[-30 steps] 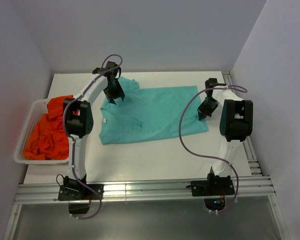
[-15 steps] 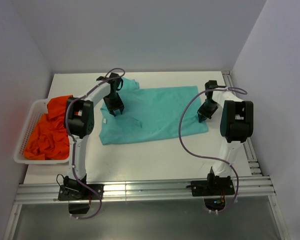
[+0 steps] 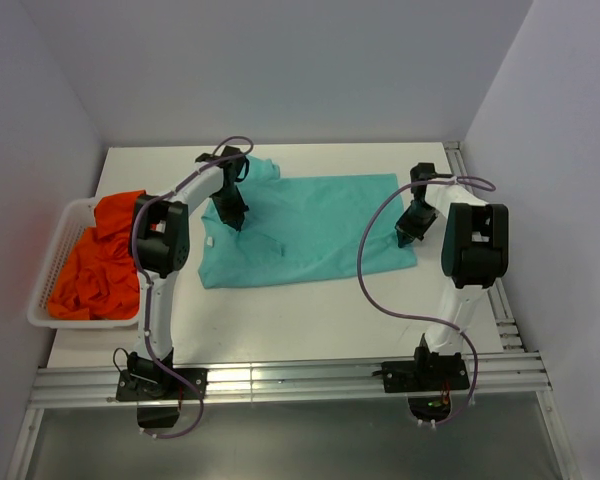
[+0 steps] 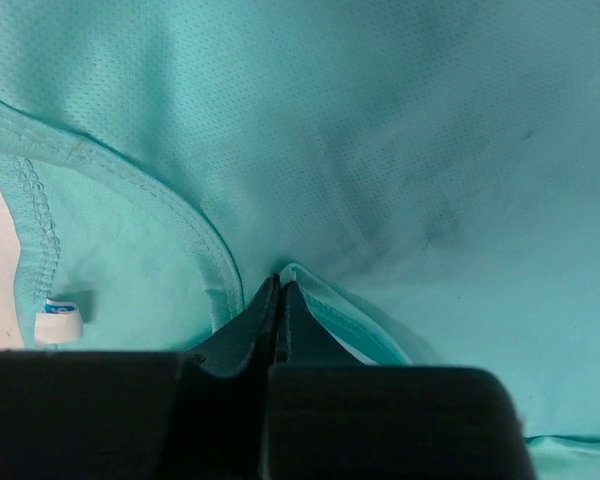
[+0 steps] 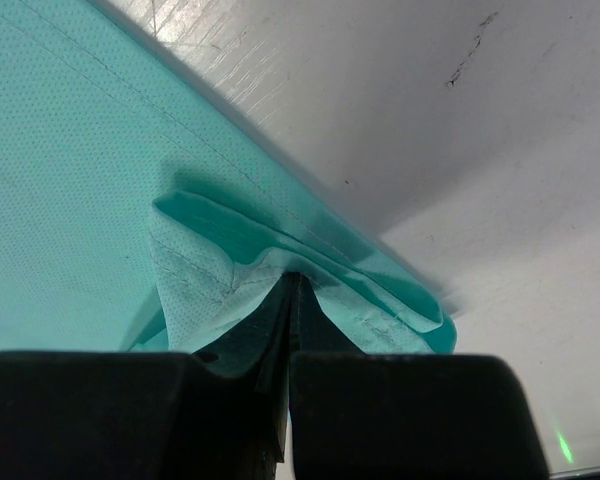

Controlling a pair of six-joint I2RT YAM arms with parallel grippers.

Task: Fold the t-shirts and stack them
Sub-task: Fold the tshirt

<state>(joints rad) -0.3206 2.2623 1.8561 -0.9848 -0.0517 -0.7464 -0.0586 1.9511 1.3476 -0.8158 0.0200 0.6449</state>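
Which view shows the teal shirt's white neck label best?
Left wrist: the label is close and clear inside the collar. The top view gives only a tiny pale speck; the right wrist shows none.

White basket (image 3: 48, 272) at table's (image 3: 300, 312) left edge

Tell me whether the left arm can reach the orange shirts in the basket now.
Probably not yet: the left gripper is shut on the teal t-shirt near its collar and must let go first. Otherwise the way looks free; the orange shirts lie uncovered in the basket beside that arm.
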